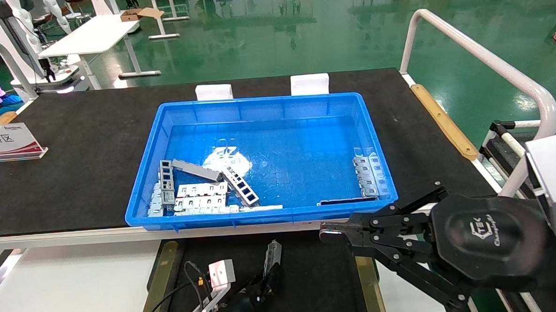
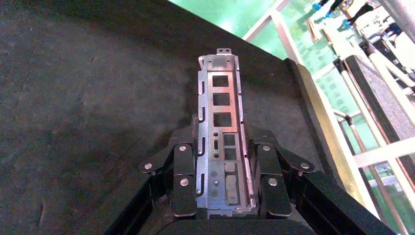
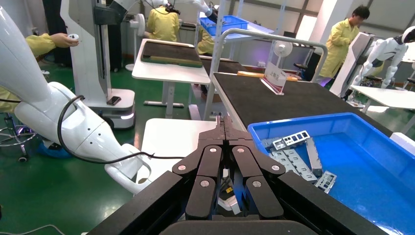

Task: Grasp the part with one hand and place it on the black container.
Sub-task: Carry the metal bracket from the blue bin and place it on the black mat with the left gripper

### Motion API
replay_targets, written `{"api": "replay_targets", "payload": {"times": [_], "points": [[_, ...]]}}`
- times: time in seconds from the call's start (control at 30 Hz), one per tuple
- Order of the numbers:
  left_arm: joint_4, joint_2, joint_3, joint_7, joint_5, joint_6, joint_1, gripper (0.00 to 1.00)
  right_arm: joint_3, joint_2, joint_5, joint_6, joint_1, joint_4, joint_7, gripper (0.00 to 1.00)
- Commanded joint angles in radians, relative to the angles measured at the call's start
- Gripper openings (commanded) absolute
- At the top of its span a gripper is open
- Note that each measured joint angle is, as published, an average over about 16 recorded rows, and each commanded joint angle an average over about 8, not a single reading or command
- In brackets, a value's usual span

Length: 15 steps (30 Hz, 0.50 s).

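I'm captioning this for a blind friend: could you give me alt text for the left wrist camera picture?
The left gripper, seen from its wrist, clamps a narrow silver metal part with rectangular cut-outs, its free end pointing away over the black container. A brass-coloured strip edges the container, with green floor beyond.

Glossy green floor (image 1: 263,39) — white tables (image 1: 92,35), yellow-coated workers (image 3: 164,24) beyond.

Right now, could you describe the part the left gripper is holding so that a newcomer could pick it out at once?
Below the blue bin lies the black container. Over it, the left gripper is shut on the part, a narrow silver channel with rectangular cut-outs. Unlike the other brackets, it is outside the bin.
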Motion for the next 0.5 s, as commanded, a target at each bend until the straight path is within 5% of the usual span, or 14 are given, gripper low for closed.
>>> {"api": "replay_targets", "payload": {"times": [0.03,0.17,0.3,0.37,0.43,0.5], "points": [[0.003,0.001,0.006,0.003,-0.015,-0.005,-0.001,0.02,0.000,0.000,0.000,0.000,0.000,0.000,0.000,0.00],[0.003,0.002,0.017,0.015,-0.046,-0.014,-0.002,0.26,0.000,0.000,0.000,0.000,0.000,0.000,0.000,0.07],[0.003,0.003,0.024,0.028,-0.076,-0.020,-0.002,0.74,0.000,0.000,0.000,0.000,0.000,0.000,0.000,0.54],[0.004,0.003,0.028,0.036,-0.091,-0.022,-0.003,0.90,0.000,0.000,0.000,0.000,0.000,0.000,0.000,0.79],[0.005,0.003,0.031,0.045,-0.105,-0.022,-0.003,1.00,0.000,0.000,0.000,0.000,0.000,0.000,0.000,0.97],[0.005,0.003,0.034,0.054,-0.119,-0.020,-0.003,1.00,0.000,0.000,0.000,0.000,0.000,0.000,0.000,1.00]]}}
